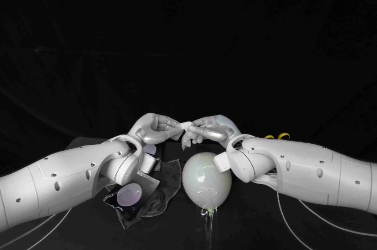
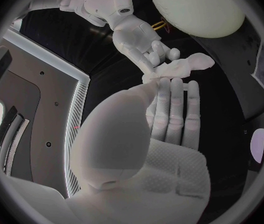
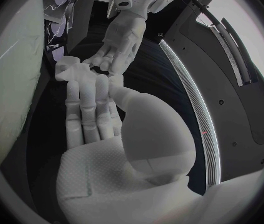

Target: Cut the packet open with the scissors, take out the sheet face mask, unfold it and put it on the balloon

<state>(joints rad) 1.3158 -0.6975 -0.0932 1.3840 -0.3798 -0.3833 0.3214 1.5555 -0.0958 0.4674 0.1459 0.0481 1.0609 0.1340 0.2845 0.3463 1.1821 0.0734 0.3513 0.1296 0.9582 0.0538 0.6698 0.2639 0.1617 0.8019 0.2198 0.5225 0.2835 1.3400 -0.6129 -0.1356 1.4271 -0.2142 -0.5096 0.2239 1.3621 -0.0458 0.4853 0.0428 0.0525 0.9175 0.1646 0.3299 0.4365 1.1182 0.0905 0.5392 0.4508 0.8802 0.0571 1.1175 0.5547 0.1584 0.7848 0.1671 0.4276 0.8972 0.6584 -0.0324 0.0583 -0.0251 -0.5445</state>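
packet: a dark packet is seen lying crumpled on the table, nearest the camera and just beside the left wrist. it is judged to be emptied and set aside.
balloon: a pale balloon is laid on its side just beside the packet, on the near side of the two hands. it is judged to be kept close so the mask can be brought to it.
mask: a white sheet mask is held between the two hands as a small folded wad. it is not yet opened out.
left hand: on the left hand the fingers are curled in, and one end of the mask is pinched.
right hand: on the right hand the fingers are narrowed, and the other end is pinched. the two hands are set fingertip to fingertip, judged so that the layers can be drawn apart.
step: unfolding is judged to be in hand. placing on the balloon is not yet done.
scissors: the yellow handles of the scissors are made out behind the right forearm, apart from the hands. the blades are hidden.
surface: a black table is crossed by thin pale cables.
room: a black backdrop is hung behind.
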